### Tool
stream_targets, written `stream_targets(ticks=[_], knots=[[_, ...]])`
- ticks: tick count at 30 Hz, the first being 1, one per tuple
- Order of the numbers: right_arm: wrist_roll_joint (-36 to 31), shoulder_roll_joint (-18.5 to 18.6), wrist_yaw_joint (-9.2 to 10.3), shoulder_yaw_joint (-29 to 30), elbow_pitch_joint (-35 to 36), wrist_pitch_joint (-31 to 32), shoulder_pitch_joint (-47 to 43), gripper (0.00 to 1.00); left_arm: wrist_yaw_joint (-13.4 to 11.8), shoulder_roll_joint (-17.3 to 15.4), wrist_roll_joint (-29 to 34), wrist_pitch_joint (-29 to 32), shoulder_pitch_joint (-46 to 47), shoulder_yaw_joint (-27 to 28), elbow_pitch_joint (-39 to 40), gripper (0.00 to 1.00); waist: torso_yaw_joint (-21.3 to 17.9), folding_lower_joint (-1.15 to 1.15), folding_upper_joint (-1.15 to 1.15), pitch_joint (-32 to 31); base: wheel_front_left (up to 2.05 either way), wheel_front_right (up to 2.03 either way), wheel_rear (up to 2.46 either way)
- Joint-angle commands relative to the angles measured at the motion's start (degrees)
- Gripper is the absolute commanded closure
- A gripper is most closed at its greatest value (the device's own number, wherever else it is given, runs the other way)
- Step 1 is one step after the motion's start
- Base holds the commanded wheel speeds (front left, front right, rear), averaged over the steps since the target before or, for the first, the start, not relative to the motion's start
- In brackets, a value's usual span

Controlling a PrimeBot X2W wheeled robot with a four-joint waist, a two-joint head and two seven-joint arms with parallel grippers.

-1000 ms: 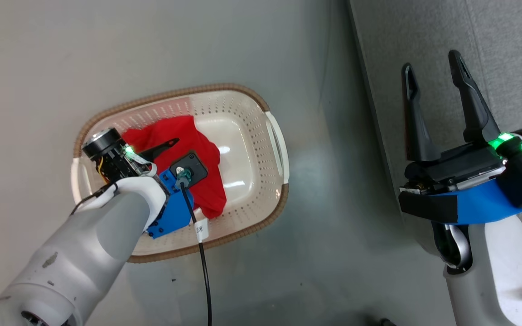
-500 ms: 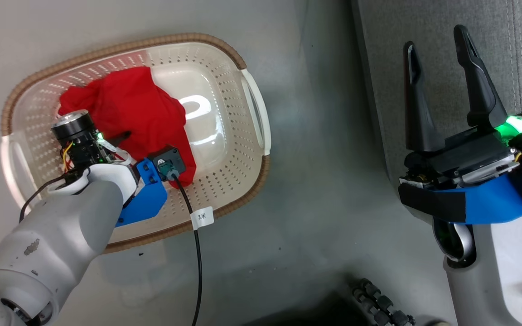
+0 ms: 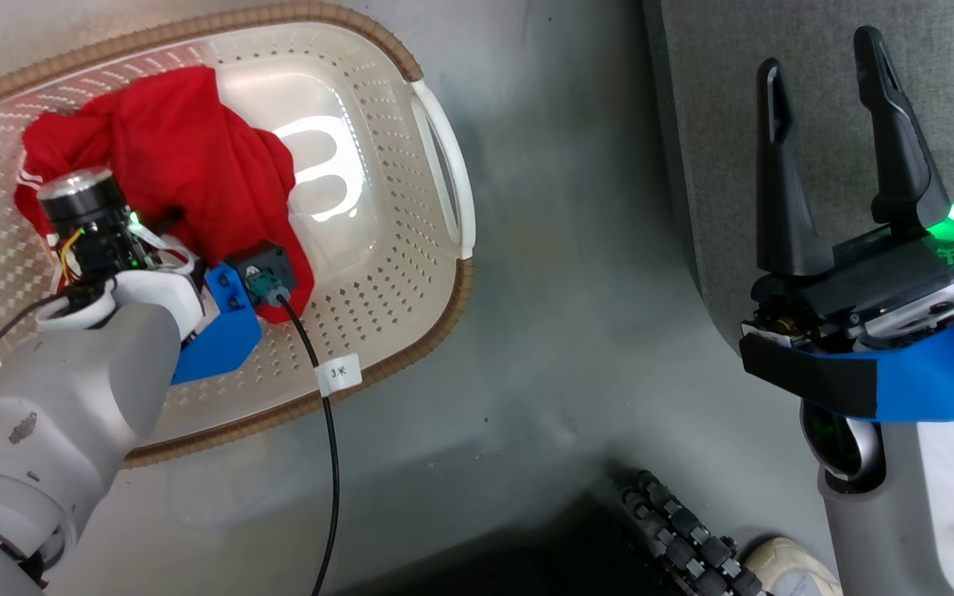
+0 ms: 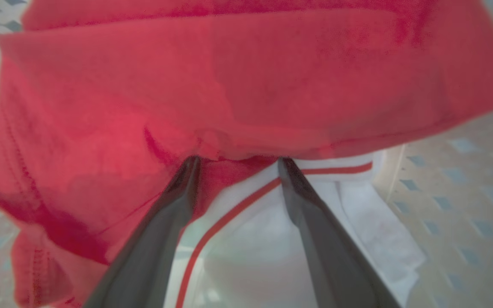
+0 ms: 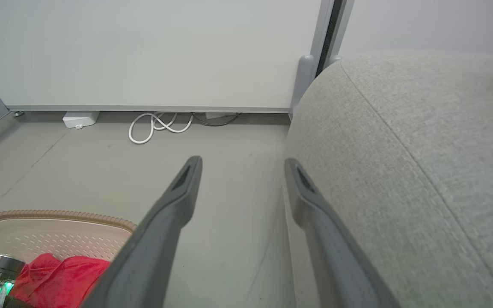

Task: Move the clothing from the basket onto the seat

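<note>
My left claw (image 4: 238,159) spread wide, tips over red garment (image 4: 246,77), gripping nothing. Soft, light, floppy: pinch thick bunched fold.

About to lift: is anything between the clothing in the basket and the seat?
Nothing visible stands on the floor between basket and seat. The clothing must clear the basket's seat-side wall, and the right gripper hovers open by the seat's edge, possibly in the carrying path.
</note>
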State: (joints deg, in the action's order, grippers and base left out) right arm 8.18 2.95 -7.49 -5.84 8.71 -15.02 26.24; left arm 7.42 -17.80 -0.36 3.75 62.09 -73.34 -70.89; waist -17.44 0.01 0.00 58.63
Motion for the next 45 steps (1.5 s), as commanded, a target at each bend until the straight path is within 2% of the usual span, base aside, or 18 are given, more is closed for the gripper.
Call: stream_targets(ticks=[1,10,11,12,13,21,28,45], knots=[[0.22,-0.12,0.00,0.08,0.63,-0.23,-0.12,0.00,0.05,-0.32,0.34,0.20,1.17,-0.16,-0.58,0.00,-0.40,-0.01,0.00,0.75,0.00,0.00,0.00],[0.38,-0.12,0.00,0.40,1.74,-0.24,-0.38,0.00,0.05,0.15,-0.36,0.95,1.12,-0.17,-1.85,0.00,-0.74,-0.01,0.00,1.30,0.00,0.00,0.00],[0.33,-0.12,0.00,0.42,1.74,-0.24,-0.36,0.00,0.05,0.25,-0.31,1.02,1.05,-0.17,-1.93,0.57,-0.69,-0.01,0.00,1.27,0.00,0.00,0.00],[0.31,-0.12,0.00,0.51,1.75,-0.24,-0.29,0.00,0.05,0.38,-0.20,1.00,1.00,-0.17,-1.98,0.96,-0.62,-0.01,0.00,1.24,0.00,0.00,0.00],[0.26,-0.12,0.00,0.57,1.72,-0.24,-0.19,0.00,0.05,0.51,-0.13,0.88,0.93,-0.17,-2.03,1.00,-0.52,-0.01,0.00,1.17,0.00,0.00,0.00],[-0.44,-0.11,0.00,1.15,0.97,-0.23,0.22,0.00,0.05,2.48,-1.37,-0.59,-0.18,-0.16,-1.90,1.00,1.01,-0.01,0.00,-0.88,0.00,0.00,0.00],[-1.66,-0.11,0.00,2.12,-0.48,-0.24,0.30,0.00,0.05,5.23,-4.78,-5.35,-0.58,-0.16,0.24,1.00,4.20,-0.01,0.00,-5.59,0.00,0.00,0.00],[-5.45,-0.09,0.00,4.43,-5.93,-0.24,-4.13,0.00,0.05,10.06,-20.65,-17.59,-3.35,0.96,3.04,1.00,12.54,-0.01,0.00,-24.25,0.00,0.00,0.00]])
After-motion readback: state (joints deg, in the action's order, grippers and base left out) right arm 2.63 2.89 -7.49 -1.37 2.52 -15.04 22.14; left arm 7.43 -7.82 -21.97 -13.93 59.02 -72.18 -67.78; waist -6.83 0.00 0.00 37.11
